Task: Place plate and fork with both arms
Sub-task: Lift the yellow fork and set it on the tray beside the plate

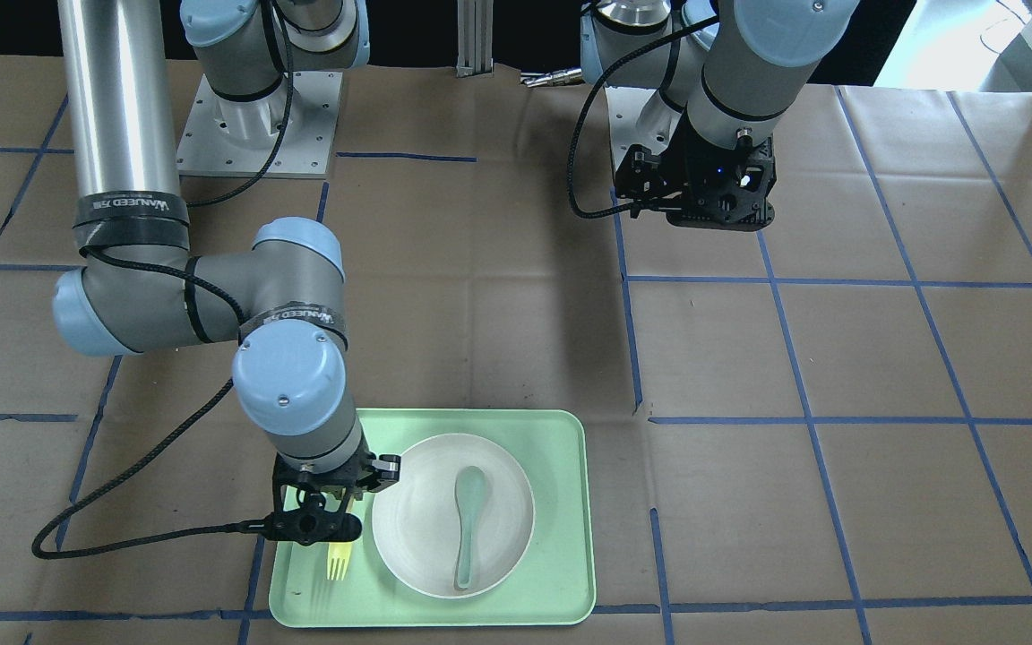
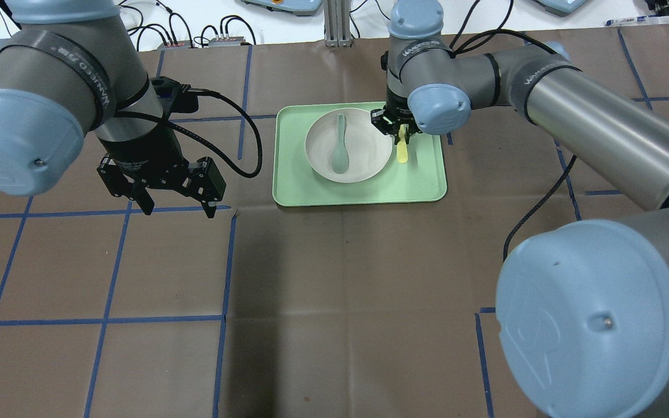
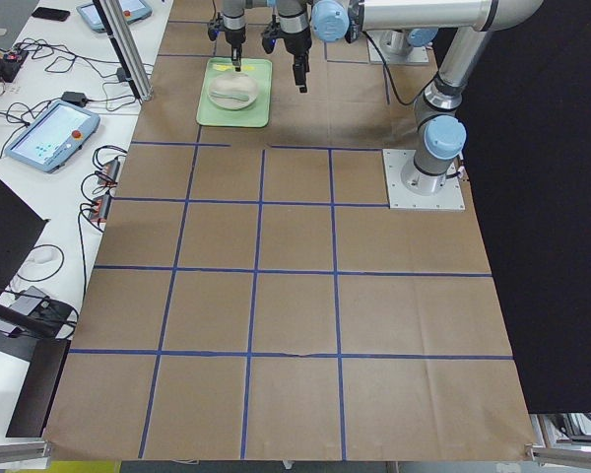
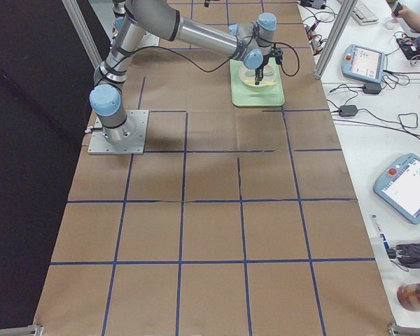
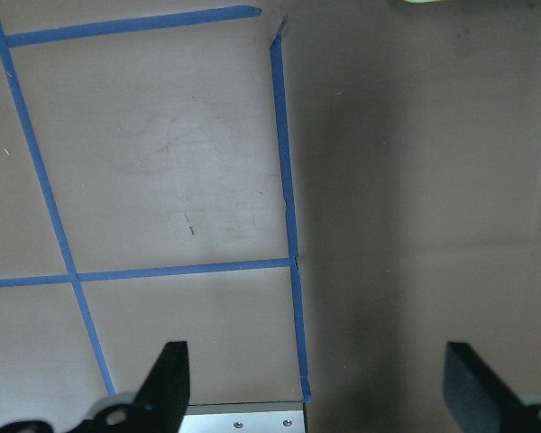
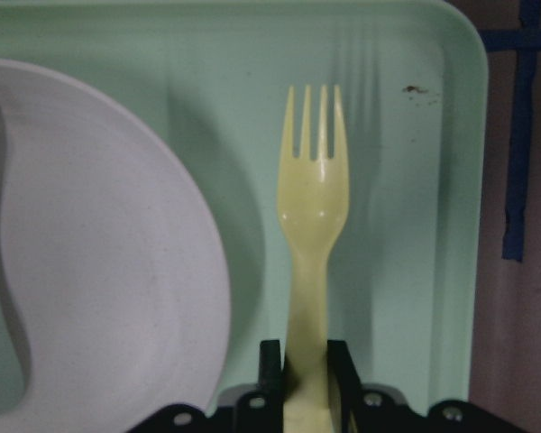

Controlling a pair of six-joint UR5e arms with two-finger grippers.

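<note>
The off-white plate [image 1: 417, 520] lies on the mint-green tray [image 1: 561, 546], also shown in the overhead view [image 2: 366, 145] and the right wrist view [image 6: 99, 271]. The yellow fork [image 1: 339, 561] [image 2: 403, 152] [image 6: 314, 194] is beside the plate, over the tray floor. My right gripper [image 1: 342, 530] [image 2: 401, 136] [image 6: 304, 361] is shut on the fork's handle, with the tines pointing away from it. My left gripper [image 1: 704, 206] [image 2: 179, 210] [image 5: 316, 388] is open and empty above bare table, well apart from the tray.
A grey-green spoon [image 1: 467, 528] [image 2: 339, 152] lies in the plate. The tray [image 2: 421, 183] sits at the far middle of the brown, blue-taped table [image 2: 334, 290]. Both arm bases stand on metal plates [image 1: 256, 134]. Cables hang from both wrists.
</note>
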